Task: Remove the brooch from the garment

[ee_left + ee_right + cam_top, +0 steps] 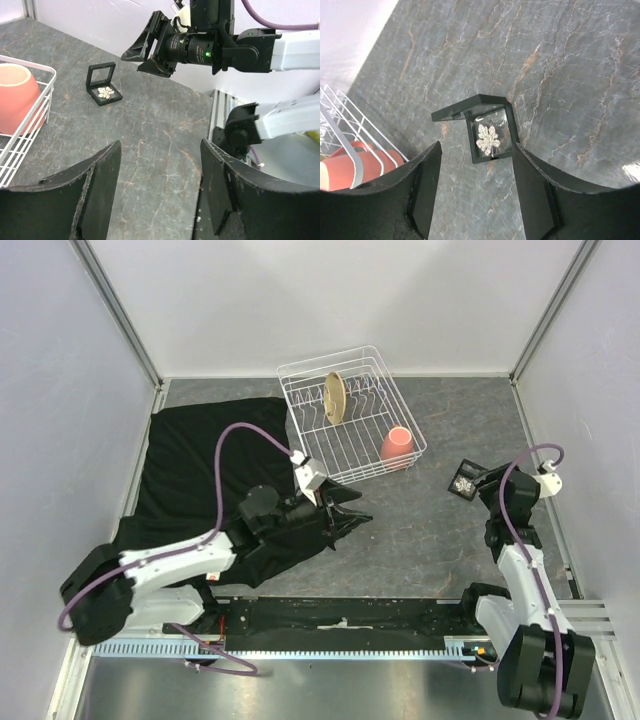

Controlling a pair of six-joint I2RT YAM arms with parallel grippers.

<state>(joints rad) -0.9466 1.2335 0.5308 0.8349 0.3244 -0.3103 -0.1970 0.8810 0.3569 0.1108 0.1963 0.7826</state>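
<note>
The cream flower-shaped brooch (488, 139) lay in a black square box (470, 107) on the veined grey table (560, 60), well apart from the wrinkled black garment (195, 465). The right claw (476, 150) and left claw (160, 145) stood spread, empty.

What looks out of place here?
The pink cup stands upside down in the wire rack. The black garment is crumpled on the left, while the brooch sits apart in a small open black case.

White wire dish rack (372, 410) on grey table (420, 540), pink cup (396, 445) and tan plate (335, 397) inside, small black frame (465, 481) well apart
</note>
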